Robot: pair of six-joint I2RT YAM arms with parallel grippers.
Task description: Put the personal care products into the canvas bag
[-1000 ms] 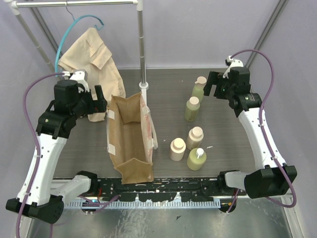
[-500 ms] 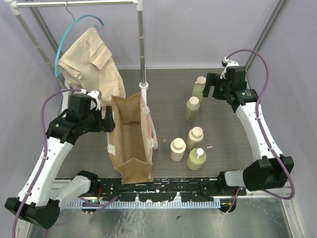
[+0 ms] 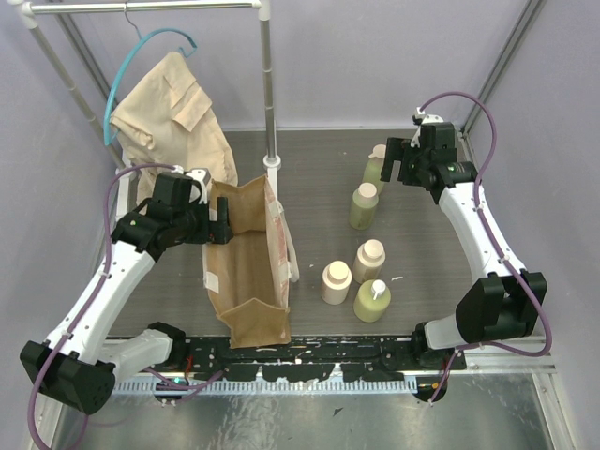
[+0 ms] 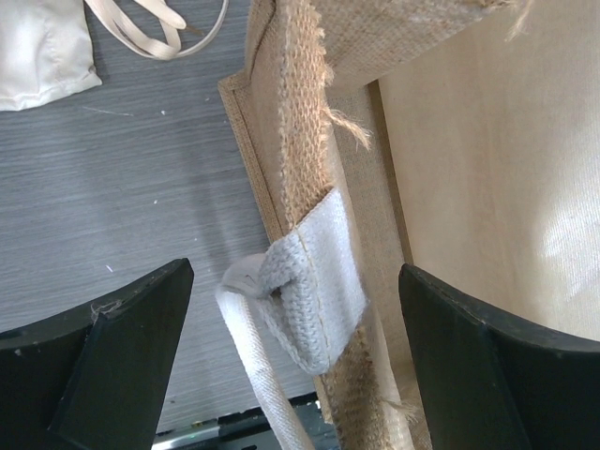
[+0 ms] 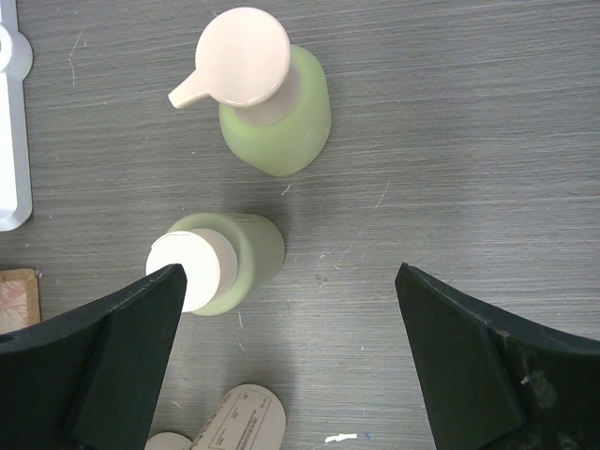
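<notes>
The tan canvas bag (image 3: 246,267) stands open at left-centre. My left gripper (image 3: 217,223) is open and straddles its left rim; in the left wrist view (image 4: 295,366) the rim and a whitish strap handle (image 4: 305,291) lie between the fingers. Five bottles stand to the right: olive-green ones (image 3: 376,167), (image 3: 363,206), (image 3: 372,300) and beige-peach ones (image 3: 368,261), (image 3: 336,281). My right gripper (image 3: 394,161) is open above the far bottles. Its wrist view (image 5: 291,356) shows the pump bottle (image 5: 267,103) and a second green bottle (image 5: 220,262) by the left finger.
A beige shirt (image 3: 173,117) on a teal hanger hangs from a white rack (image 3: 267,84) at the back left, just behind the bag. Loose strap and white cloth (image 4: 42,47) lie on the grey table left of the bag.
</notes>
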